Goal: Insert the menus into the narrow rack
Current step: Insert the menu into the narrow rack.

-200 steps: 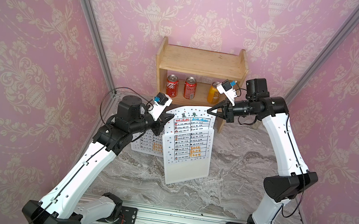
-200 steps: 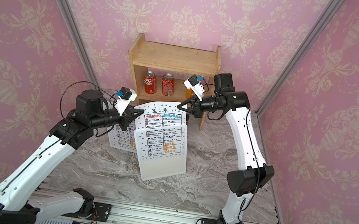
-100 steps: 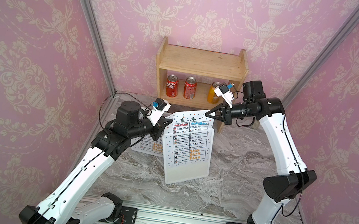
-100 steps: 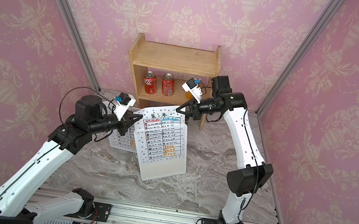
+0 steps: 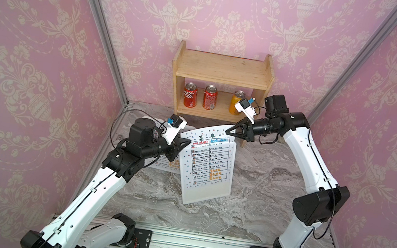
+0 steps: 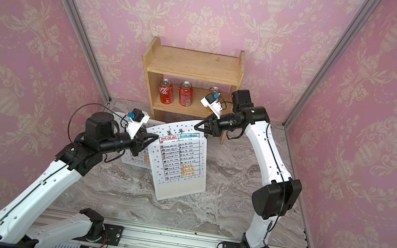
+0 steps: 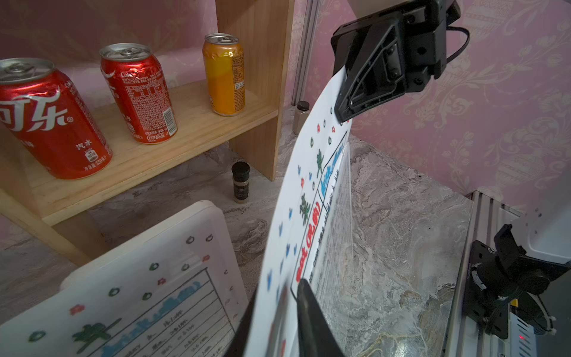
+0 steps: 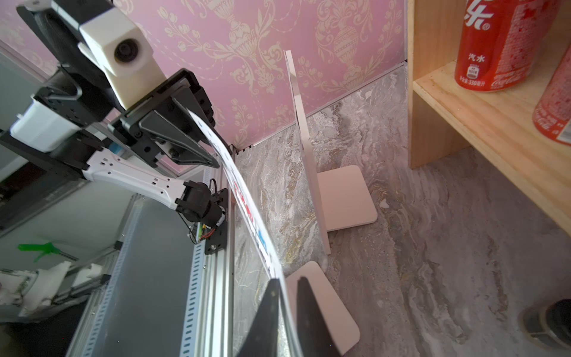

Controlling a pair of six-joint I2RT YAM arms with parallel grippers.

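One of the menus (image 5: 208,163) (image 6: 177,159) stands in the clear narrow rack (image 5: 205,195) (image 6: 179,188) mid-table, its top strip bowed above the rack. My left gripper (image 5: 188,143) (image 6: 156,137) (image 7: 276,290) straddles its top left corner, jaws slightly apart. At the top right corner my right gripper (image 5: 229,130) (image 6: 197,125) (image 8: 287,279) is also open; the sheet lies against one finger with a gap to the other. The other menu (image 5: 171,163) (image 7: 139,309) sits in a second rack behind my left gripper.
A wooden shelf (image 5: 223,67) at the back wall holds two red cans (image 5: 190,94) and an orange can (image 5: 237,102). A small dark-capped jar (image 7: 241,182) stands on the marble floor under it. The racks' white feet (image 8: 346,197) lie flat. The arms' rail (image 5: 200,245) runs along the front.
Both grippers have come down with the menu's top edge, and the sheet sits lower in the front rack. Both pairs of jaws, shut before, have parted a little.
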